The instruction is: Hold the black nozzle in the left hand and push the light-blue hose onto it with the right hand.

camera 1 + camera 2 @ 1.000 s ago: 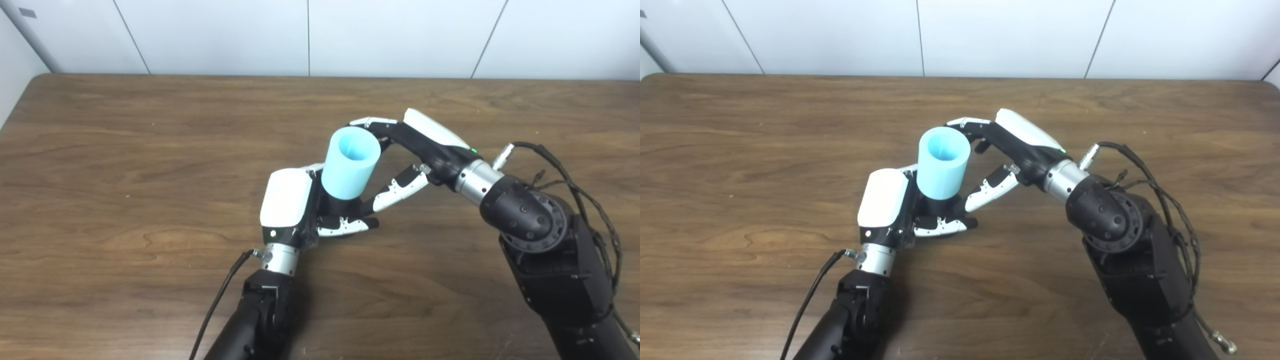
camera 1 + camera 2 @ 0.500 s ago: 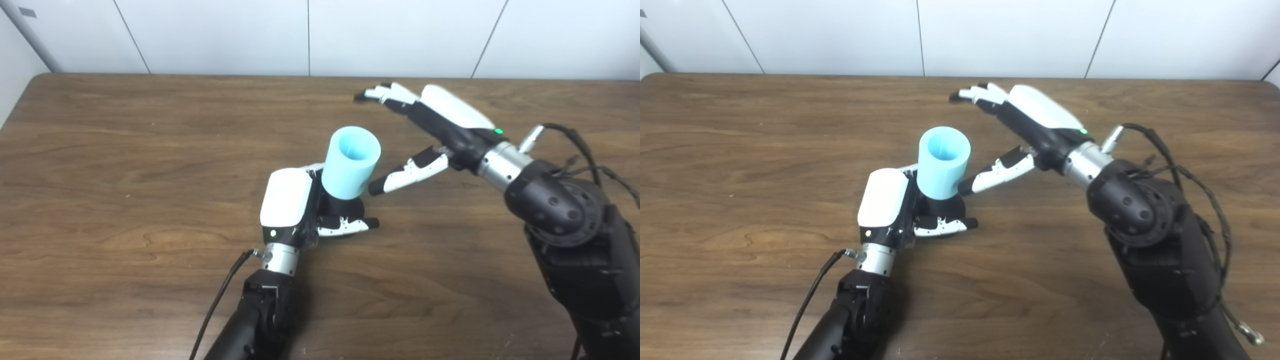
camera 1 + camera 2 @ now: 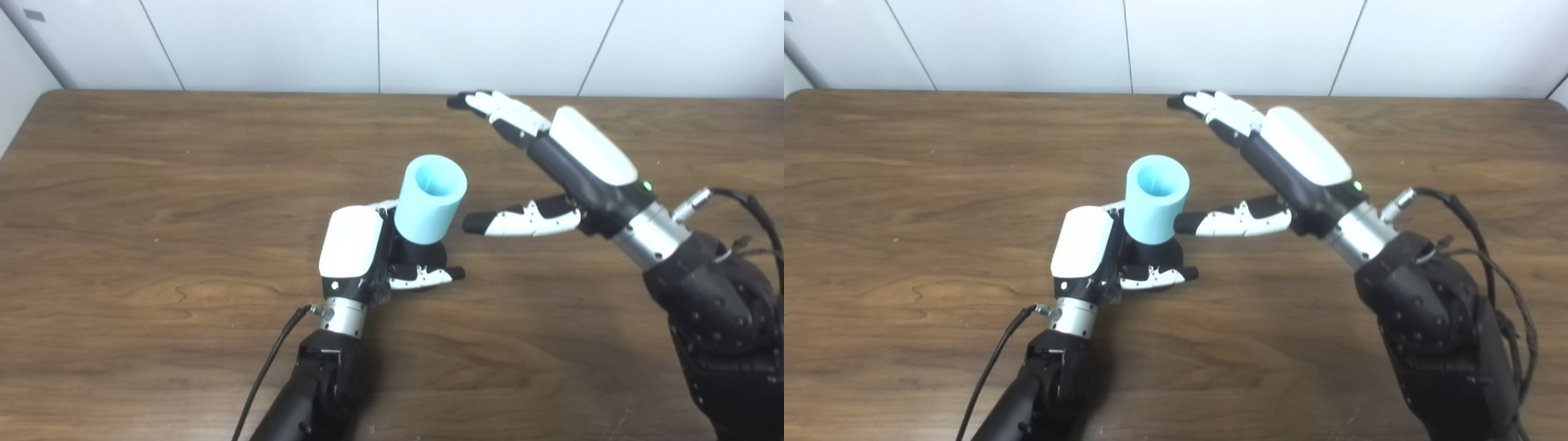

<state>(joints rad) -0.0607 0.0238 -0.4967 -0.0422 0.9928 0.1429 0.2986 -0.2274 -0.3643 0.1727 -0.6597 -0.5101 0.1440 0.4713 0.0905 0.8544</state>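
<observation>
The light-blue hose (image 3: 429,199), a short wide tube with its open end up, sits on the black nozzle (image 3: 422,252). My left hand (image 3: 367,251) is shut on the nozzle and rests on the table, with the hose tilted a little to the right. My right hand (image 3: 551,165) is open and empty, lifted to the right of the hose. Its fingers (image 3: 496,110) stretch up and away, and its thumb tip (image 3: 474,223) lies just right of the hose without touching it. The nozzle is mostly hidden by the left hand's fingers and the hose.
The brown wooden table (image 3: 153,184) runs to a white panelled wall at the back. A black cable (image 3: 269,367) hangs from the left wrist. Cables (image 3: 1488,245) loop off the right forearm.
My right hand has let go of the hose, opened, and moved up and to the right. The hose stays on the nozzle in my left hand, which has not moved.
</observation>
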